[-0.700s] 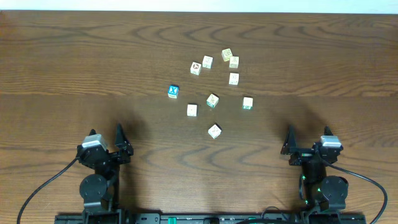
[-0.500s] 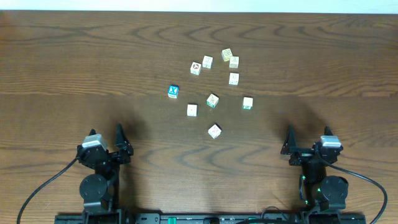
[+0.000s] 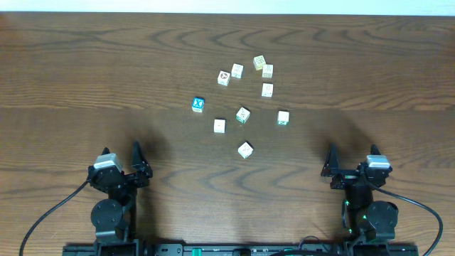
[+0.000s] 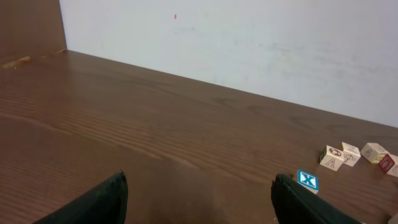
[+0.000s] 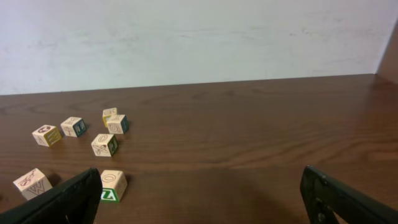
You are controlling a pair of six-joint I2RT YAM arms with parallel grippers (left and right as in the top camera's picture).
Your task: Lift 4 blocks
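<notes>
Wooden blocks (image 3: 245, 149) at 12 o'clock: light, rigid; pinch opposite flat faces; left tool (image 4: 199, 208), right tool (image 5: 199, 199) wide, empty.

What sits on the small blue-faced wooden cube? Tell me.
Nothing: the small blue-faced wooden cube has a bare top. Its bottom face, against the brown wooden table, is hidden.
</notes>
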